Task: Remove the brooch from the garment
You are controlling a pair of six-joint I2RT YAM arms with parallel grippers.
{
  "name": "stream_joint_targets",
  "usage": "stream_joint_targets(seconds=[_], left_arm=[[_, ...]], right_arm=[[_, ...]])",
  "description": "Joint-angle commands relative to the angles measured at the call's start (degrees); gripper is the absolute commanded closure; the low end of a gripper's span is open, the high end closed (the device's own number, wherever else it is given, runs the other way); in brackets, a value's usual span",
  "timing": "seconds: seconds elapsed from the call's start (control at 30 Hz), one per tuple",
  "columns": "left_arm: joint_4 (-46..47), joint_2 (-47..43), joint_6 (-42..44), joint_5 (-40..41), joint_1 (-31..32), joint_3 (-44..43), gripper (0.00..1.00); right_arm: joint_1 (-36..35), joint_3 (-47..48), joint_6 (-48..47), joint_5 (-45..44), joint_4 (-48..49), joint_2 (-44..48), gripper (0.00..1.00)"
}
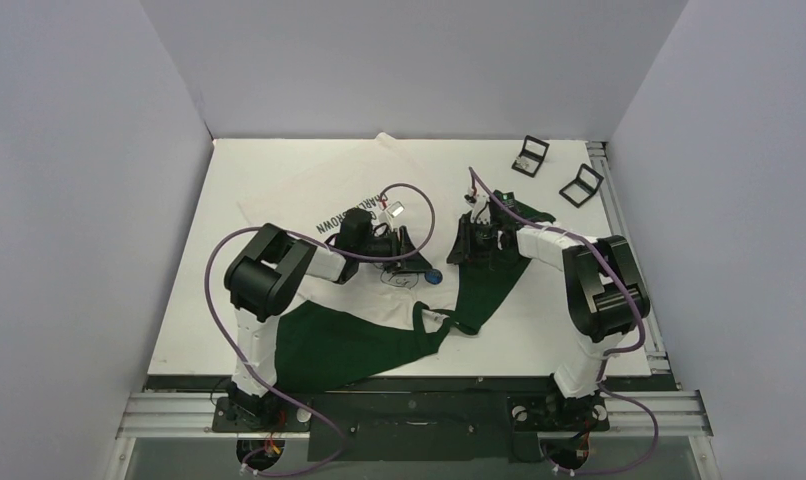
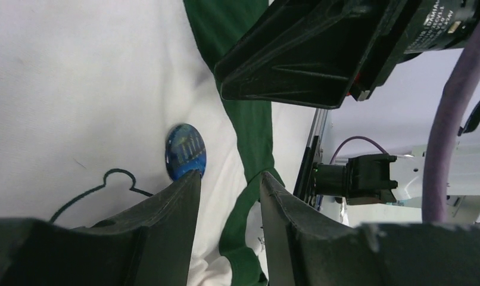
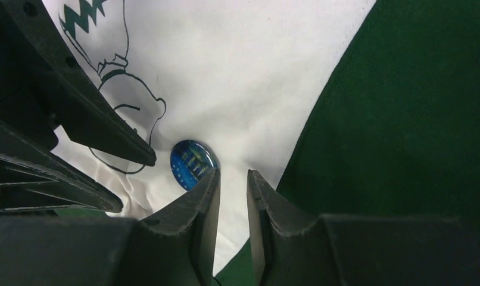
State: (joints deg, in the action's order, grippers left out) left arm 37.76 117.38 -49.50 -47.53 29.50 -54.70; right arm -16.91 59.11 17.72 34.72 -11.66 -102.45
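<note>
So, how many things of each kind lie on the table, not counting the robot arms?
T-shirt: 1
Blue brooch: 1
Small black square items: 2
Total: 4

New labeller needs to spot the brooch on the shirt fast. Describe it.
Find the large white T-shirt with dark green sleeves spread across the white table. On its white fabric, just beside a dark green trim band, sits the small round glossy blue brooch. It is the only blue, shiny spot on the fabric.
</note>
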Motion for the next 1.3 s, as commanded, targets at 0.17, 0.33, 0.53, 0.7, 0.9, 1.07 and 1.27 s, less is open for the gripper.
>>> stream_joint_targets(seconds=[0.17, 0.33, 0.53, 0.7, 0.9, 1.07, 1.27], left_arm=[[3.86, 2.77, -1.4, 3.68, 0.53, -2.78, 0.63], [-1.84, 0.26, 1.88, 5.94, 0.55, -1.28, 0.61], [-7.12, -0.41, 4.88, 8.11, 1.21, -0.93, 0.58], [-6.18, 0.3, 3.93, 6.71, 2.22, -1.31, 0.59], [-0.08, 0.58, 0.26, 4.35, 2.76, -0.4, 0.59], [4.89, -0.05, -2.9, 3.17, 2.89, 1.52, 0.62], [4.93, -0.39, -3.16, 3.34, 2.94, 1.53, 0.77]], right_arm=[[-0.2, 0.3, 2.42, 0.89, 5.32, -2.59, 0.84], [-1.27, -0.65, 2.44, 1.66, 5.43, -2.82, 0.85], [-1.87, -0.72, 1.88, 1.66, 5.13, -3.62, 0.86], [-2.91, -0.91, 1.02, 1.38, 4.14, -4.18, 0.86], [-3.57, -1.21, 0.44, 1.4, 3.08, -4.9, 0.87], [-3.64, -1.41, 0.1, 1.53, 2.89, -4.9, 0.88], [-3.58, -1.89, -1.67, 1.5, 3.31, -2.05, 0.86]])
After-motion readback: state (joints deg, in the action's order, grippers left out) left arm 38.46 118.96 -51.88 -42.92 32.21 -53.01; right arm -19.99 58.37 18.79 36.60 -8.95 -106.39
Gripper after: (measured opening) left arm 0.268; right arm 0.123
